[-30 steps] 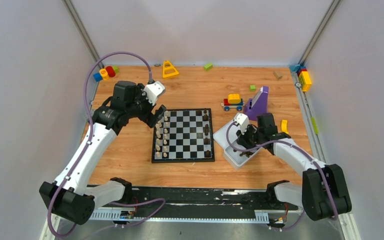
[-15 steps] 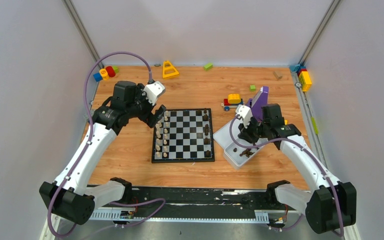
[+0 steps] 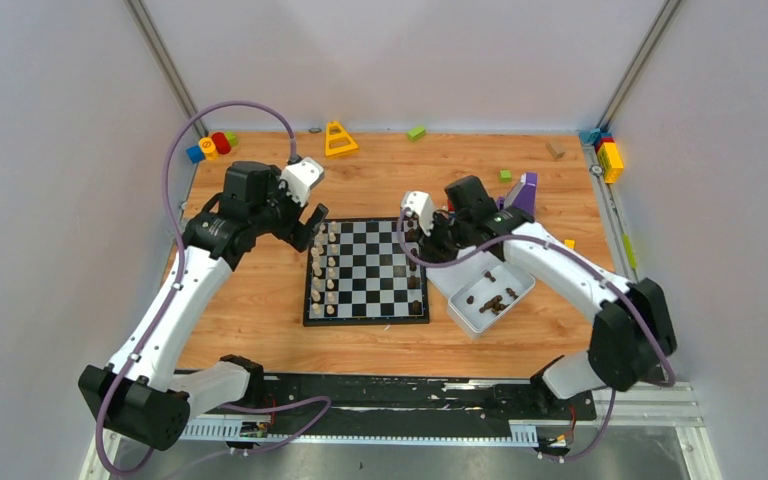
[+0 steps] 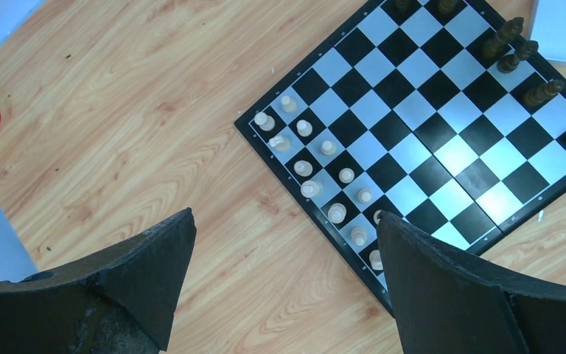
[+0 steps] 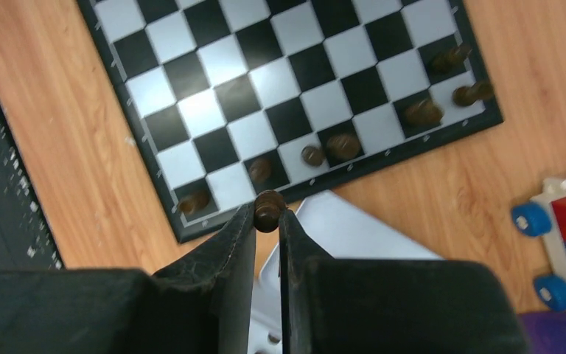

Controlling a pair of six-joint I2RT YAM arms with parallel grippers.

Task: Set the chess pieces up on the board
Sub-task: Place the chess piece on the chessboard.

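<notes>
right claw pinching a dark chess piece at its tips, over the rim of the board, other dark pieces just ahead; left claw spread wide, cream pieces below, between its fingers

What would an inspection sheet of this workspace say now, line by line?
Surface: wooden table, light brown.
Job's things: chessboard; cream pieces in two files at its left; few dark pieces along its right; more in the white tray.
Clutter: toy blocks, yellow triangular toy, toy car.
Grippers: left gripper open, empty; right gripper shut on a dark piece by the board's tray side.
Cables: a purple cable loops along each arm.
Surroundings: grey walls.
</notes>
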